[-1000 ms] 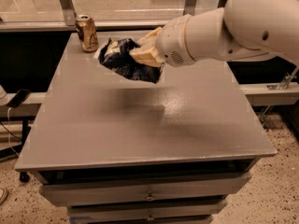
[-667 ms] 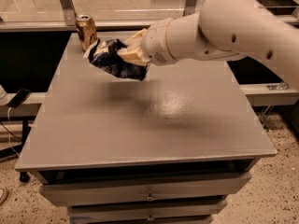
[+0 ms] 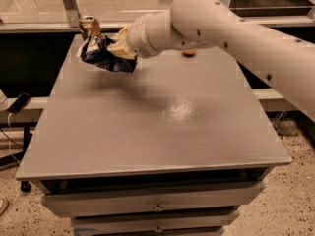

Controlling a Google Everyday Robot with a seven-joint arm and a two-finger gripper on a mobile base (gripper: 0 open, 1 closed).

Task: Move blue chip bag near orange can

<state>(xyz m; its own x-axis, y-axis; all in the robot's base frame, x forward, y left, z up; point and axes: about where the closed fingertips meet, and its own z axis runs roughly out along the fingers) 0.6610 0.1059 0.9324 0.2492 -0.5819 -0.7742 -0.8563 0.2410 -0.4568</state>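
Note:
The blue chip bag (image 3: 102, 53), dark navy and crinkled with white edges, hangs in my gripper (image 3: 118, 47) above the back left of the grey table (image 3: 157, 117). The gripper is shut on the bag's right side. The orange can (image 3: 89, 26), gold-brown with a silver top, stands upright at the table's back left corner. The bag's upper left edge overlaps the lower part of the can in this view. My white arm reaches in from the right.
A small round orange thing (image 3: 189, 52) lies at the back of the table, partly hidden under my arm. A metal post (image 3: 70, 4) and a rail run behind the table. Drawers (image 3: 157, 205) sit below the front edge.
My gripper has carried the bag to the left and back, from the table's back middle up to the can.

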